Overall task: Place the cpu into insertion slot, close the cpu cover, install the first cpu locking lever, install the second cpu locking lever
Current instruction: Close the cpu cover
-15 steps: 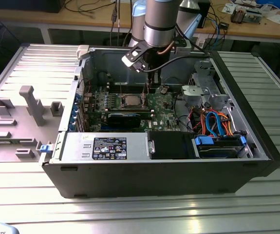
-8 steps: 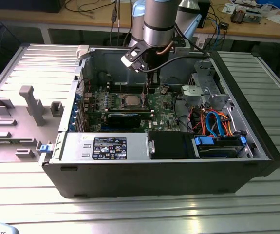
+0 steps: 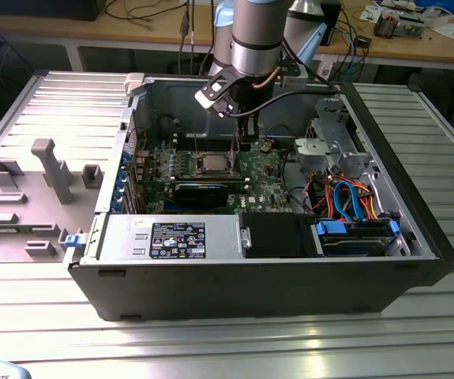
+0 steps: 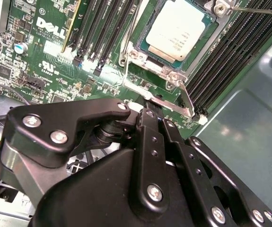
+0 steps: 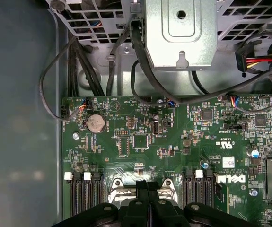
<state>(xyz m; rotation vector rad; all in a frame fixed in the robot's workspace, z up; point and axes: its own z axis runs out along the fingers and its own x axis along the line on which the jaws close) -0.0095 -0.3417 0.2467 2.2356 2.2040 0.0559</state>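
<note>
with the cpu (image 4: 176, 28) seated in the insertion slot (image 3: 211, 163) and its cpu cover (image 4: 172, 75) still raised, the gripper (image 4: 155, 116), fingers pressed together, sits at the raised cover, a step seemingly calling for a steady downward push to close it.

You see the gripper (image 5: 147, 183), fingers (image 5: 141, 198) pressed together, over the green circuit board (image 5: 173, 142) between two banks of black memory slots (image 5: 86, 198). A round coin battery (image 5: 96, 123) sits on the board; black cables (image 5: 145, 71) loop past a silver metal bracket (image 5: 180, 33).
</note>
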